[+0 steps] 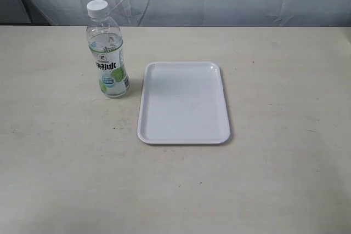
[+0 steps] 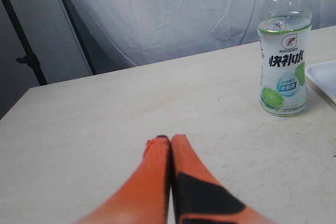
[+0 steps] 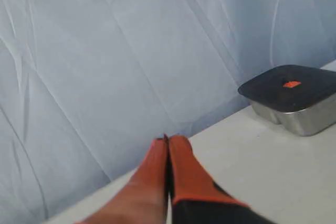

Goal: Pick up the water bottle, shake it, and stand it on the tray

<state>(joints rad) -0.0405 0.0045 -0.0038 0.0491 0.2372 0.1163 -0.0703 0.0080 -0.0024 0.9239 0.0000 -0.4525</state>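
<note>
On the left half of the table (image 1: 55, 163), the water bottle (image 1: 107, 53) stands upright, cap up, just beside the tray (image 1: 184, 65) at its left rim and apart from it. The left gripper (image 2: 164, 139) has its tips pressed together on nothing, with the bottle ahead and well apart. The right gripper (image 3: 168, 139) is likewise closed and empty, facing the curtain (image 3: 105, 51), no bottle in sight. Judgement: the left arm is nearer, and it needs to spread its jaws and come in level across the bottle's vertical axis.

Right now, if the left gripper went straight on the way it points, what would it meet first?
Probably nothing close: ahead of the shut left gripper lies only table, then the white backdrop. The water bottle stands off that line, though depth is unclear.
</note>
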